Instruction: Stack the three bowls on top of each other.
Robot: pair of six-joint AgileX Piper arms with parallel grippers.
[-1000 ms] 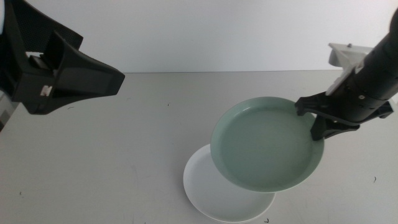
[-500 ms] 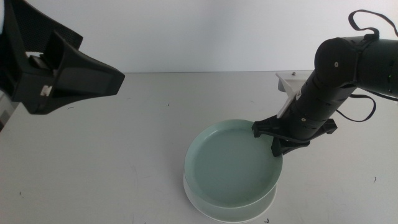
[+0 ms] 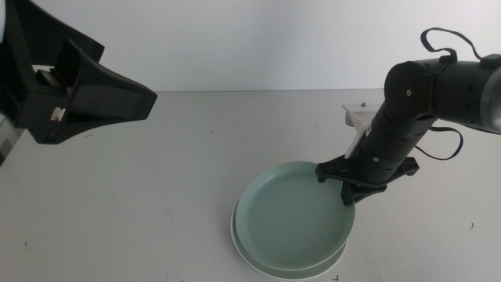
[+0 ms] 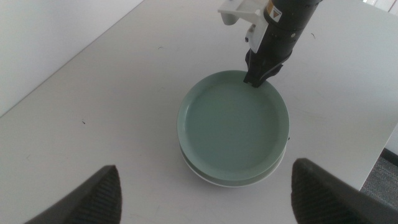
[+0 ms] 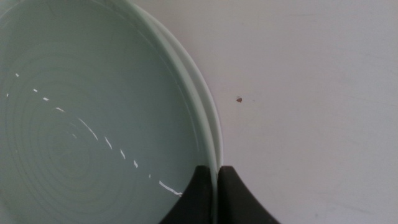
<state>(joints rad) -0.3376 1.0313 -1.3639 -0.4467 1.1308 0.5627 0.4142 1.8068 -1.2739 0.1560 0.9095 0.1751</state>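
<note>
Middle view: the mint green bowl (image 3: 293,222) is held just above the white bowl (image 3: 254,262) at about 5 o'clock on the desk (image 3: 156,180). The right tool (image 3: 350,186) is clamped on the green bowl's rim at its 2 o'clock edge. The left tool (image 3: 70,86) waits high at 10 o'clock.

Left wrist view: the left tool's jaws stand wide apart above the desk, the bowls between them.

Right wrist view: two dark jaws pinch the green rim, the white rim just beside it.

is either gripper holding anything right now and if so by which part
The right gripper pinches the mint green bowl by its rim. The left gripper is open and holds nothing.
</note>
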